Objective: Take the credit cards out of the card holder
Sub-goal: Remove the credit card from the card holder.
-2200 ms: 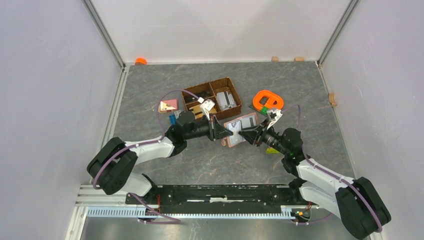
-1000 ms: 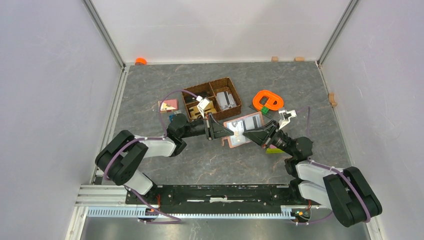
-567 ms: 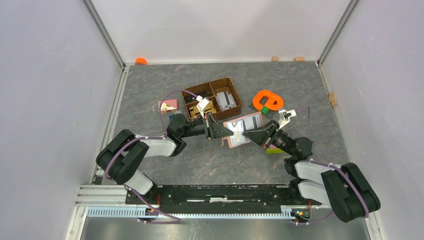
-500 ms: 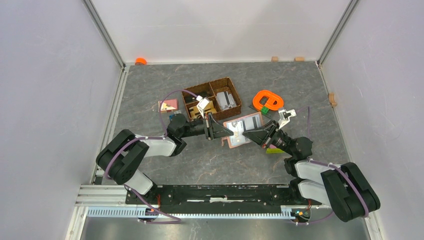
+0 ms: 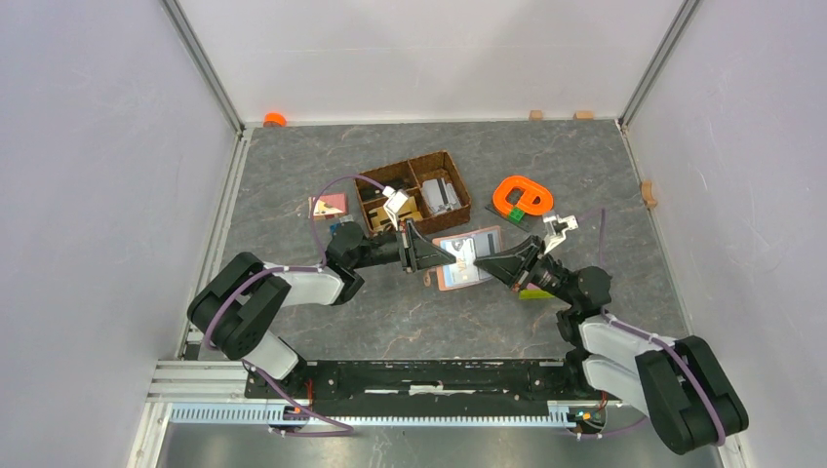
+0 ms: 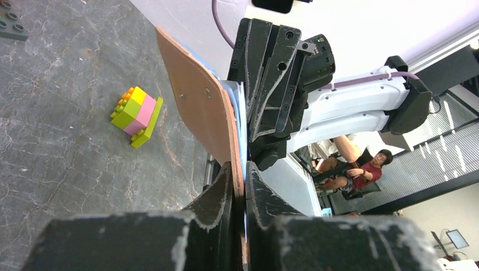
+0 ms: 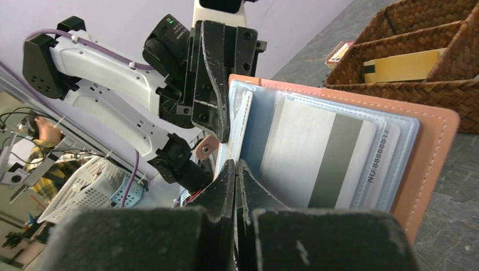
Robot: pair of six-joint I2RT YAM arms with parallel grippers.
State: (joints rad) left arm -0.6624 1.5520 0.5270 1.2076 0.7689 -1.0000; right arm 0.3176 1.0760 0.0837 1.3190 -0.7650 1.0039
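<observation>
1. Card holder is up off the tabletop, abt the middle, just on the near side of the basket. It's open and held roughly flat, face up, long side running L to R btw the 2 arms.
2. L fingers pinch its L end tight, w/ the leather btw them.
3. R fingers are pressed flat together, tips right at the edge of the see-thru sleeves. They may nip a thin card edge; can't tell for sure.
4. Credit cards sit inside the sleeves. That inner side faces up.
5. Key thing: the cards lie just past the R tips, long side pointing at the R arm. So R looks like the puller and L the holder. I think R needs to pull straight back, away from L.
6. Around: orange ring past the R arm toward the far edge, small brick stack on the tabletop by the R arm, pink-tan piece L of the basket.
7. Nothing seems to block the pull path. Risk: the sleeve may drag along w/ the card.
</observation>
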